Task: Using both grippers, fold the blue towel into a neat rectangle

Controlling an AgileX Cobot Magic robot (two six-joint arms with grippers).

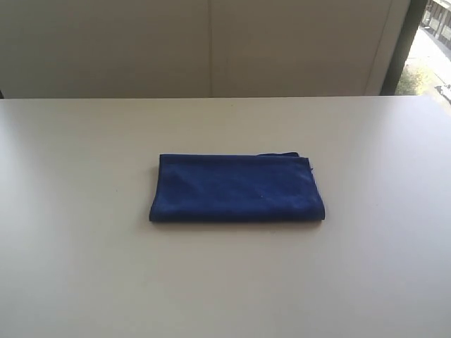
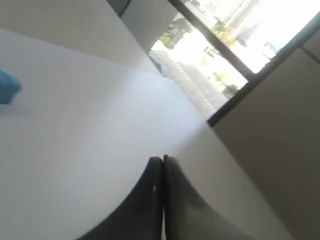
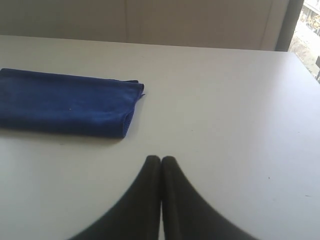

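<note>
my right gripper [image 3: 161, 159] has its two black fingers pressed tight together, tip to tip, with nothing between them. it hangs over bare white table [image 1: 70, 282], clear of the cloth. the blue towel [image 3: 65, 102] lies off to its left and a little farther away, well apart from the fingertips, with its rounded right end the part nearest me.

my left gripper [image 2: 162, 160] is closed the same way and holds nothing. from that wrist only a small blue scrap of the towel [image 2: 7, 87] shows at the picture's edge, well away from the fingers.

the towel [image 1: 236, 189] sits flat near the middle of the table, folded into a long rectangle running left to right. a lower layer peeks out at its far right corner.
</note>
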